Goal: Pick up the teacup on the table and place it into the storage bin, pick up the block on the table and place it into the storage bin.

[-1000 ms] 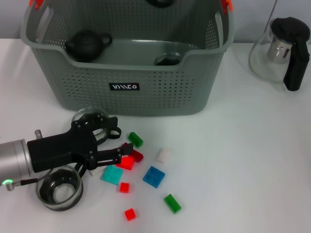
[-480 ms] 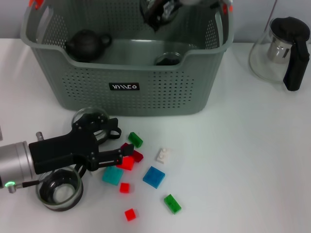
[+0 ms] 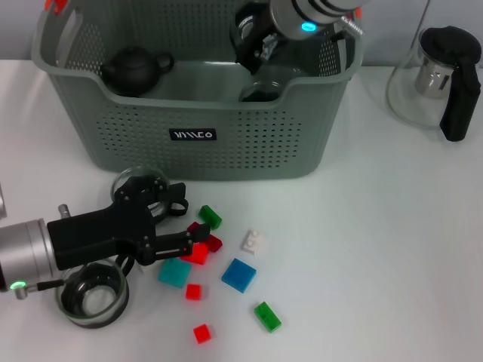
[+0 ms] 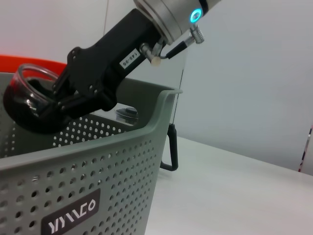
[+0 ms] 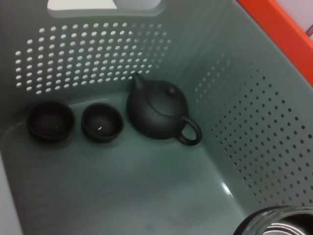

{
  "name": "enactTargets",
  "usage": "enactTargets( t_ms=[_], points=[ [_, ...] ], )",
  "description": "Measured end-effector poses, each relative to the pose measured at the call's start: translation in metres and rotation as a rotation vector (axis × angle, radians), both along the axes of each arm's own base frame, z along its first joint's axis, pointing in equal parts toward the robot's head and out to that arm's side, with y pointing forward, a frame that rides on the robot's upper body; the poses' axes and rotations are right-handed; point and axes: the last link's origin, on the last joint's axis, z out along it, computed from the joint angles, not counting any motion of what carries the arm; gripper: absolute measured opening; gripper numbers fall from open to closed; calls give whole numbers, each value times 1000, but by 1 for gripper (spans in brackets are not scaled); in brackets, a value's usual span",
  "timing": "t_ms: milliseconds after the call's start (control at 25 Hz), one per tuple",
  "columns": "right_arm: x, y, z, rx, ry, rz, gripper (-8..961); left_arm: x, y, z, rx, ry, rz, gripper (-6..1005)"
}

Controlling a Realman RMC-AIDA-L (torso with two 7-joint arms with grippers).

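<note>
My right gripper [image 3: 255, 47] hangs over the grey-green storage bin [image 3: 136, 143], shut on the rim of a glass teacup [image 3: 247, 29]. The left wrist view shows that teacup [image 4: 22, 100] held tilted above the bin [image 4: 98, 171] by the right gripper [image 4: 55, 98]. Its rim [image 5: 274, 223] shows in the right wrist view. My left gripper [image 3: 192, 223] hangs above the table, open, its lower fingertip over a red block [image 3: 198, 254]. Two more glass teacups stand on the table, one [image 3: 138, 182] behind the left gripper and one [image 3: 92, 296] under its wrist.
Inside the bin [image 5: 98, 54] sit a black teapot [image 5: 159, 111] and two dark cups [image 5: 51, 121] [image 5: 102, 123]. A glass teapot [image 3: 438, 79] stands at the far right. Loose blocks lie around: green [image 3: 210, 217], white [image 3: 253, 241], blue [image 3: 239, 274], teal [image 3: 174, 271].
My right arm has come into view over the bin, carrying the glass teacup lower and farther in. The left gripper has barely moved.
</note>
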Motion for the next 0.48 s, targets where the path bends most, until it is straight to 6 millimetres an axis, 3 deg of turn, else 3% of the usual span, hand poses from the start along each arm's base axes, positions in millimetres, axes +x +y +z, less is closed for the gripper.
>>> enactTargets(
  t_ms=[480],
  points=[
    [14, -3, -6, 0, 31, -37, 54, 2, 0, -2, -3, -6, -4, 843]
  ],
)
